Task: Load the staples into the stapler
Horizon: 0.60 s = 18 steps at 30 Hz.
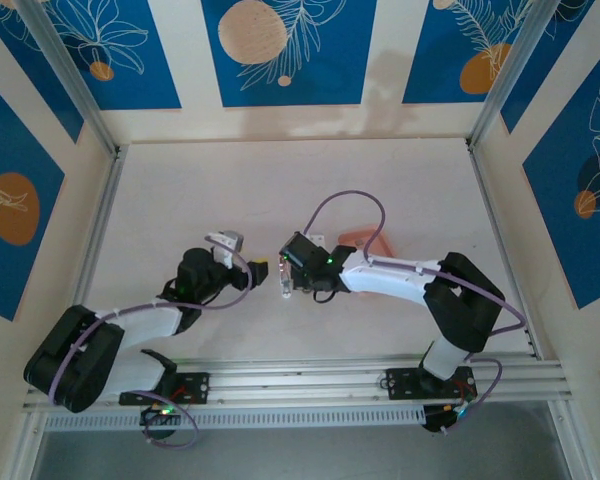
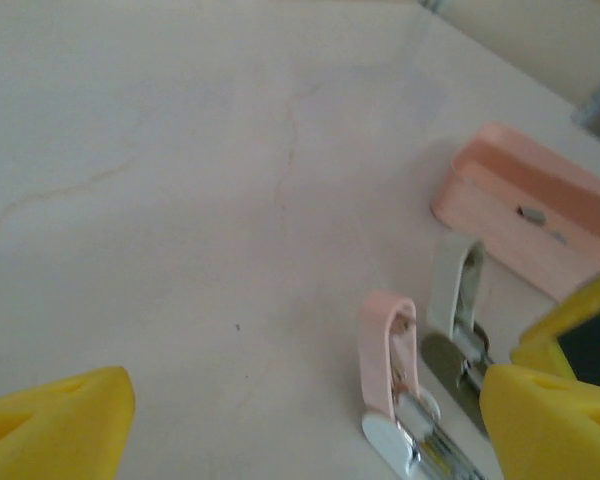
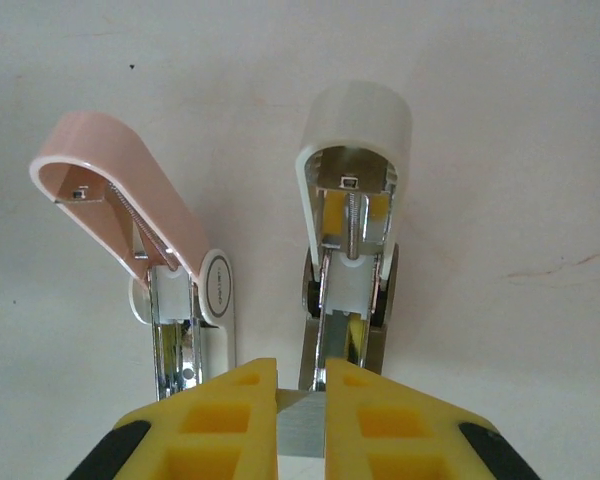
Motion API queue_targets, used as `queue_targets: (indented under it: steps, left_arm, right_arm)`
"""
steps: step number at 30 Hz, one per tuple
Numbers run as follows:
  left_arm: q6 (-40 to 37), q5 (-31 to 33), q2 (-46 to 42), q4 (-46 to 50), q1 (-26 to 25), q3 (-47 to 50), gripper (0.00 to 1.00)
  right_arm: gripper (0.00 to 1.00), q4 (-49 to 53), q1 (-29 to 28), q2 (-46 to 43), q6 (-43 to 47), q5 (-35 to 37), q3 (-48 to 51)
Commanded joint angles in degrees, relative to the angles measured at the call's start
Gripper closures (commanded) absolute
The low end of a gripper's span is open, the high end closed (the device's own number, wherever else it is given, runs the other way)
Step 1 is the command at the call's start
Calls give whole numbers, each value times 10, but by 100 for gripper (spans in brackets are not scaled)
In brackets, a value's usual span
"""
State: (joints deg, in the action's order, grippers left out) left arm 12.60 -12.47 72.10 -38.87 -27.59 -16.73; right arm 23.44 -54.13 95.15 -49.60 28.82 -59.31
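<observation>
Two grippers meet near the middle of the counter (image 1: 180, 190): the right gripper (image 3: 302, 380) is clenched on a grey strip of staples (image 3: 302, 428), just short of the white stapler (image 3: 355, 120), while the left gripper (image 2: 305, 400) stands spread wide. Beside the white stapler, the pink stapler (image 3: 100, 150) also stands flipped open. To the right of the staplers, the pink tray (image 2: 500, 235) holds more strips.
</observation>
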Motion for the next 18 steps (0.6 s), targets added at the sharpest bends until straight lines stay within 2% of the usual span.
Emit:
queue_targets:
  steps: [1, 18]
  left_arm:
    - [-42, -41, -5, 77, 6, -16, 11]
    - [-42, -4, -8, 61, 6, -3, 11]
  right_arm:
    - [85, 25, -7, 19, -15, 23, -20]
    - [85, 17, 3, 29, -8, 31, -23]
